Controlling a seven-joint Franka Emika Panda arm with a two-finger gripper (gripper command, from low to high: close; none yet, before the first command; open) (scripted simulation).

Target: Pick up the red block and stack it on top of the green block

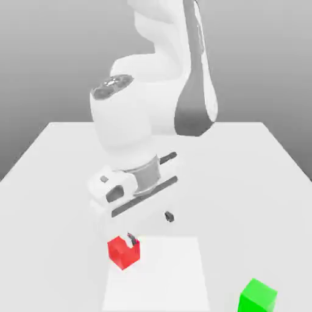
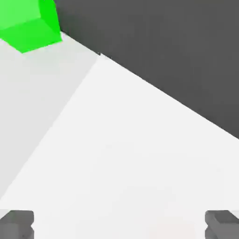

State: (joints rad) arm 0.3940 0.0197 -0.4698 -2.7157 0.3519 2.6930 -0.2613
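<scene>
The red block sits on the white table toward the front, left of centre in the exterior view. Far off to the exterior view's right, near the front edge, stands the green block, which also appears in the hand view. My gripper hangs low over the table, open, just behind and to the right of the red block. One of its fingertips overlaps the block's upper edge. In the hand view the gripper has bare table between its two fingertips.
A lighter square patch marks the table between the two blocks. The table's edge, with dark floor beyond it, runs close past the green block. The arm's bulky white links rise over the table's middle.
</scene>
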